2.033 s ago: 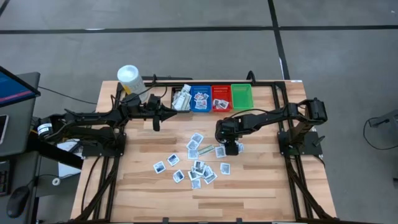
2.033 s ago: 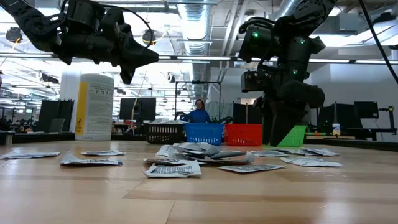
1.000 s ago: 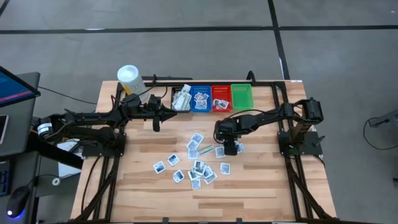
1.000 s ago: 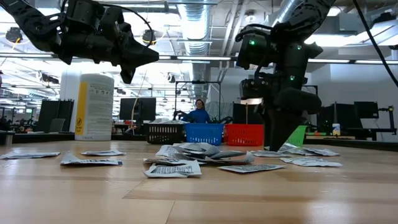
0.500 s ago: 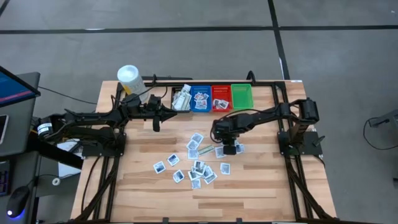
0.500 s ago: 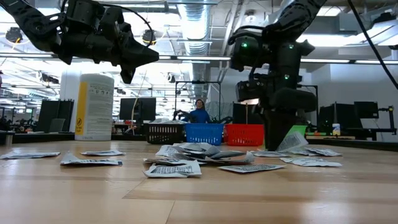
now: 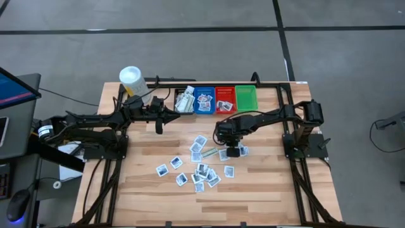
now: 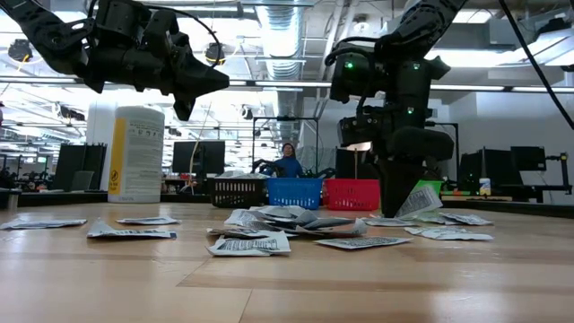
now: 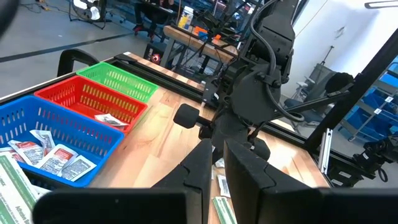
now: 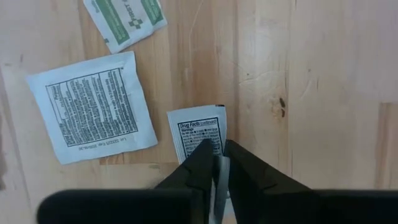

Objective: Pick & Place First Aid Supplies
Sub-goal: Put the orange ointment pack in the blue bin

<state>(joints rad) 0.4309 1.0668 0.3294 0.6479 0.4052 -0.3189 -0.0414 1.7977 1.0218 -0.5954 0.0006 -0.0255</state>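
Several small white packets [image 7: 201, 166] lie scattered flat on the wooden table's middle. My right gripper [image 7: 233, 152] points down at the right end of the scatter, shut on one white packet [image 10: 199, 134] printed with dark text. That packet shows tilted beside the fingers in the low view [image 8: 418, 201]. My left gripper [image 7: 178, 114] hangs level and shut, high above the table near the black bin [image 7: 185, 100], with nothing in it. My right gripper pinches the packet's near edge [image 10: 214, 157] between its two fingers [image 10: 198, 163], coming from above and pointing down. The packet stands tilted up below the fingers [image 8: 418, 201]. Whether its lower edge still touches the table I cannot tell.
A row of bins stands at the far edge: black, blue [image 7: 204, 100], red [image 7: 225, 99] and green [image 7: 246, 97], some with packets inside. A white tub with a yellow label [image 7: 131, 79] stands at the far left. Two other packets [image 10: 93, 115] lie close to the held one.
My right gripper has shut on the packet at the right end of the scatter. The packet lay flat and has tipped up on edge between the fingers.
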